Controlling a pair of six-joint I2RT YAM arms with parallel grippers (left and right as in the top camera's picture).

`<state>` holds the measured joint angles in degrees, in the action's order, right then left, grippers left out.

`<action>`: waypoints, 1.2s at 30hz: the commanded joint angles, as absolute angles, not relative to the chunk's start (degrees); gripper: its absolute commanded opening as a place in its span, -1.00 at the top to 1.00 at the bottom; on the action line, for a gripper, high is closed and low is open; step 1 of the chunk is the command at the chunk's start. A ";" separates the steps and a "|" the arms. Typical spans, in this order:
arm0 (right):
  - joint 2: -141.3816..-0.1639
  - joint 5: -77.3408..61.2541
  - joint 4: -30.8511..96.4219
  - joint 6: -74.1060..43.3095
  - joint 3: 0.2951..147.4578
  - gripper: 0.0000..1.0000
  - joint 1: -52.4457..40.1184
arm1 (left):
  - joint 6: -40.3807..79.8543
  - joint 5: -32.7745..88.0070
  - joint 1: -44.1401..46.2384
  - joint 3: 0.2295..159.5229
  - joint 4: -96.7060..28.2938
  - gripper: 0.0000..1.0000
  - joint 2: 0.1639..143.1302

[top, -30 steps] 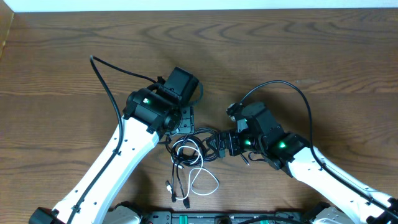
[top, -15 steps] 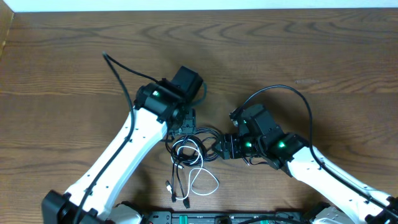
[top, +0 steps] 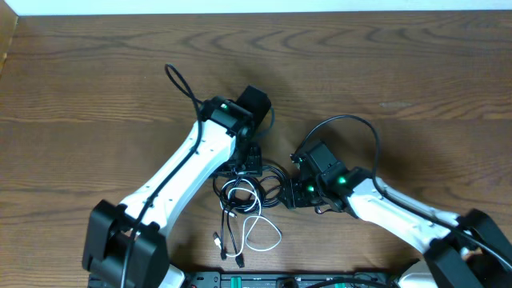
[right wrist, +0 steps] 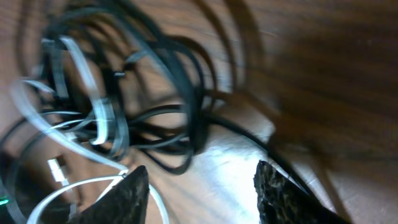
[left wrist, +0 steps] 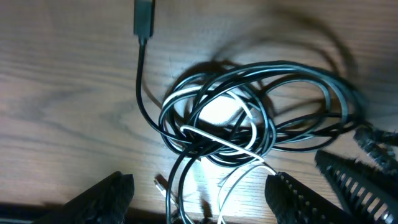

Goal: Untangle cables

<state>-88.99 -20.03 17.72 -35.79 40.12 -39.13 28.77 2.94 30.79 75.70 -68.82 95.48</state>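
Two arms (top: 172,176) (top: 392,212), one tangle of black and white cables (top: 242,192), one wooden table (top: 80,80)

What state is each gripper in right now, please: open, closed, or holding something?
Left gripper: open, over the cable tangle, gripping nothing.
Right gripper: open, at the same tangle, gripping nothing.

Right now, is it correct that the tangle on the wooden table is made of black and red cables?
Not quite: nothing there is red. The tangle on the wooden table is made of black and white cables, as the left wrist view shows clearly.
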 commanded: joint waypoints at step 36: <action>-103.53 -18.13 14.48 -35.73 39.99 0.01 -39.86 | 54.76 8.29 30.72 59.29 -50.17 0.42 98.50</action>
<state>-98.13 -26.11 12.34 -35.77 43.92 -39.13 54.19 8.91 30.81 59.68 -50.04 98.28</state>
